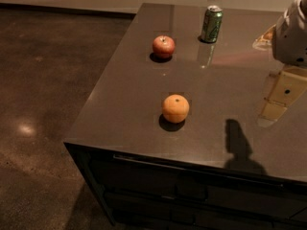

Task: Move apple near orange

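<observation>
The apple was found resting on the dark worktop, toward the far side and a little left of the middle, with its stem dimple turned upward. The orange was seen nearer the front edge and slightly to the right of the apple. The two fruits were set well apart, with bare surface between them. A green can was seen standing upright beyond and to the right of the apple, near it but not touching it.

The tool was seen at the right edge of the view, raised above the worktop and cut off by the frame, well apart from both fruits. It was wide open. A pale reflection was shown in the glossy surface below it. A dark shadow was cast near the front edge, to the right of the orange. A yellowish finger of the tool was partly hidden behind the rest of it. A brown floor was seen to the left of the worktop.
</observation>
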Motion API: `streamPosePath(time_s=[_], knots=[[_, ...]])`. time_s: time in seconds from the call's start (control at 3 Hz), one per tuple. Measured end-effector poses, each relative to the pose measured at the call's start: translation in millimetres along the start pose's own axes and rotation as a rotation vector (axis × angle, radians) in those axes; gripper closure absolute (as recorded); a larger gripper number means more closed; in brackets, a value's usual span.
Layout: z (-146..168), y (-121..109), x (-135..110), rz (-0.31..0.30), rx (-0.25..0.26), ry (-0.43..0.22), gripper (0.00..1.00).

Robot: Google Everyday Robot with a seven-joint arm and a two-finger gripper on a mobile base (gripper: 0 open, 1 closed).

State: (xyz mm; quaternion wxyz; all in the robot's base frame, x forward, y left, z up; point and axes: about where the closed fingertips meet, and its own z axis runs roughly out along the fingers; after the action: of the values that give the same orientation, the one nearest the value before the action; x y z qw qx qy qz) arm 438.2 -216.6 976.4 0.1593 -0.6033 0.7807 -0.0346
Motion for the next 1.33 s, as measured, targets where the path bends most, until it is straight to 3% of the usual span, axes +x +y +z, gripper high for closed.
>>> streamPosePath(time_s=[0.67, 1.33], knots=[[8, -24, -19, 0.003, 0.003, -0.016, 0.0], [24, -65, -48, 0.012, 0.026, -0.068, 0.0]])
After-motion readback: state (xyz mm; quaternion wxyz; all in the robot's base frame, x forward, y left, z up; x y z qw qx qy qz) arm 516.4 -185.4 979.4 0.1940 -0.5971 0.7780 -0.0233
